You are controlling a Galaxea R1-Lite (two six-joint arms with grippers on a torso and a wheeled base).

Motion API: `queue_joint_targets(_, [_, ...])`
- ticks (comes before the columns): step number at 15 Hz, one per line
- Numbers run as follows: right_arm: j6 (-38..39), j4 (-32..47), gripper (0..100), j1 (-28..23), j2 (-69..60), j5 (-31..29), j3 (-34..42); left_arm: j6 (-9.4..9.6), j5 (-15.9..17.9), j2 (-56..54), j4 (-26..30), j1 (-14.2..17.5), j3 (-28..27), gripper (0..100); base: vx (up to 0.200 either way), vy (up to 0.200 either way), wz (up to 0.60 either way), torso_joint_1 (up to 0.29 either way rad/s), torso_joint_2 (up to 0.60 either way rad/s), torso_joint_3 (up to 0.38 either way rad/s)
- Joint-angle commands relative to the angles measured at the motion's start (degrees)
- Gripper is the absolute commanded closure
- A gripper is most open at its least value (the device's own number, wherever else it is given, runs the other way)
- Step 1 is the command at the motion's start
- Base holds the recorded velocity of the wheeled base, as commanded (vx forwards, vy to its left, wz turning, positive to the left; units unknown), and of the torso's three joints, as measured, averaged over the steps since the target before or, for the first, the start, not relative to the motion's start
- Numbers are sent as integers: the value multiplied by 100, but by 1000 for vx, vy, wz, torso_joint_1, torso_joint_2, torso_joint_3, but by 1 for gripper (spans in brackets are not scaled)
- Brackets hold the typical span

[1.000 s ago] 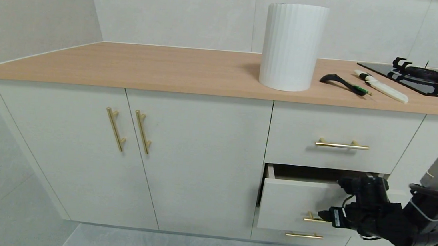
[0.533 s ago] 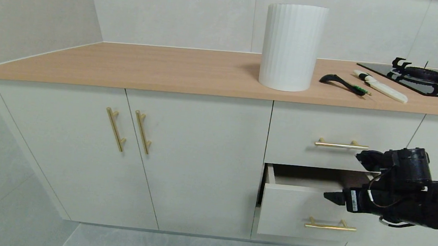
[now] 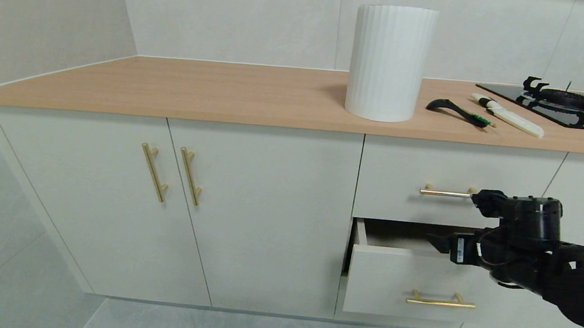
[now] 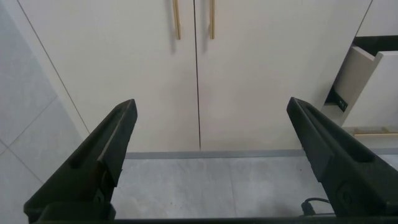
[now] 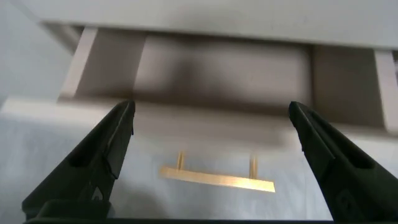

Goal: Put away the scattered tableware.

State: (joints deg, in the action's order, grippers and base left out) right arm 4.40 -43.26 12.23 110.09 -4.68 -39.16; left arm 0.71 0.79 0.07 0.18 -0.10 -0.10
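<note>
your left gripper (image 4: 211, 104): jaws wide, down low, facing the cabinet doors (image 4: 199, 68).
your right gripper (image 5: 211, 112): jaws wide, just before the open drawer (image 3: 399, 271).
tableware: black scoop (image 3: 458, 111) and white knife (image 3: 510, 118) lie far right on the counter (image 3: 224, 90).

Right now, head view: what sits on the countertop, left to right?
white ribbed canister → black-handled utensil → white utensil → gas hob
</note>
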Motion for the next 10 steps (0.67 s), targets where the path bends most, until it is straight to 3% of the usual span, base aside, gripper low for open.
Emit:
queue_joint_targets(1, [35,-578,0,-1,733,-226,75,0,0,1,-1,1,1,0,0,0,0,0,0,0])
queue_joint_targets(5, [61,-1237,0,8,1207,-560,40,0,0,1,-1,1,1,0,0,0,0,0,0,0])
queue_joint_targets(10, [52,-1202,0,8,1199,-560,75,0,0,1,-1,1,1,0,0,0,0,0,0,0])
